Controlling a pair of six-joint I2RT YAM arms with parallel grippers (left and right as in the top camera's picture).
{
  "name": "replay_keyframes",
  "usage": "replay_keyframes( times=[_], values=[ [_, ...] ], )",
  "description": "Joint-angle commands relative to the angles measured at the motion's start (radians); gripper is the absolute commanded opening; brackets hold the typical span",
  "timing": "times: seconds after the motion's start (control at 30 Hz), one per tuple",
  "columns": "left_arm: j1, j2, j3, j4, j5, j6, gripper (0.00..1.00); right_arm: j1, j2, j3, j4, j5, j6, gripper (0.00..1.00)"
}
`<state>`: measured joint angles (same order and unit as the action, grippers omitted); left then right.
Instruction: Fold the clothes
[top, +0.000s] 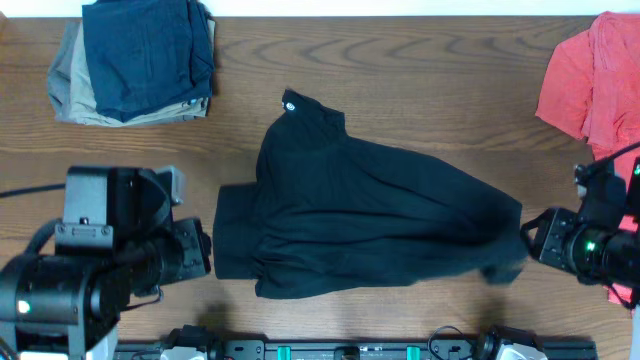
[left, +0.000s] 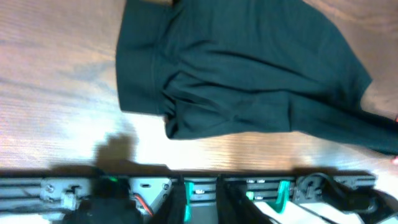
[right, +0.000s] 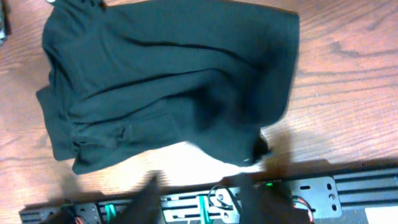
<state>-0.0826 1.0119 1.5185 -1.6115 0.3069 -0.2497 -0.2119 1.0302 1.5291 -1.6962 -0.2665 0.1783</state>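
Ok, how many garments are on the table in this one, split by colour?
Black shirt: 1
Navy folded garment: 1
Grey folded garment: 1
Coral-red shirt: 1
Total: 4

One black shirt (top: 370, 215), one red shirt (top: 590, 80), two folded garments (top: 140, 60), two arms (top: 100, 265).
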Motion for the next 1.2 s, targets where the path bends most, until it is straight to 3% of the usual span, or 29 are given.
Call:
replay_keyframes(
  times=[0.0, 0.03, 0.07, 0.17, 0.3, 0.8, 0.93, 1.0, 1.07, 1.17],
  values=[
    [-0.004, 0.006, -0.011, -0.071, 0.014, -0.010, 0.34, 0.003, -0.018, -0.005, 0.003, -0.029, 0.000, 0.88],
    [-0.004, 0.010, -0.011, -0.064, 0.014, -0.009, 0.37, 0.003, -0.018, -0.005, 0.006, -0.029, 0.000, 0.98],
    [-0.004, 0.017, -0.011, -0.051, 0.014, -0.006, 0.41, 0.003, -0.017, -0.005, 0.011, -0.029, 0.000, 0.99],
    [-0.004, 0.050, -0.011, 0.009, 0.013, 0.008, 0.57, 0.003, -0.016, -0.005, 0.031, -0.028, 0.000, 0.99],
    [-0.004, 0.128, -0.011, 0.092, 0.013, 0.013, 0.64, 0.003, -0.009, -0.005, 0.090, -0.021, 0.000, 0.99],
    [-0.004, 0.691, -0.011, 0.347, 0.013, 0.032, 0.59, 0.003, 0.220, -0.101, 0.344, 0.034, 0.002, 0.99],
    [-0.002, 0.800, -0.011, 0.380, 0.014, 0.032, 0.60, 0.002, 0.345, -0.120, 0.404, 0.143, 0.096, 0.99],
    [-0.001, 0.846, -0.011, 0.380, 0.013, 0.032, 0.62, 0.002, 0.418, -0.120, 0.423, 0.188, 0.117, 0.99],
    [-0.001, 0.888, -0.011, 0.380, 0.013, 0.032, 0.72, 0.002, 0.497, -0.120, 0.444, 0.227, 0.134, 0.99],
    [-0.001, 0.939, -0.011, 0.379, 0.014, 0.032, 0.72, 0.001, 0.607, -0.120, 0.490, 0.233, 0.140, 0.98]
  ],
)
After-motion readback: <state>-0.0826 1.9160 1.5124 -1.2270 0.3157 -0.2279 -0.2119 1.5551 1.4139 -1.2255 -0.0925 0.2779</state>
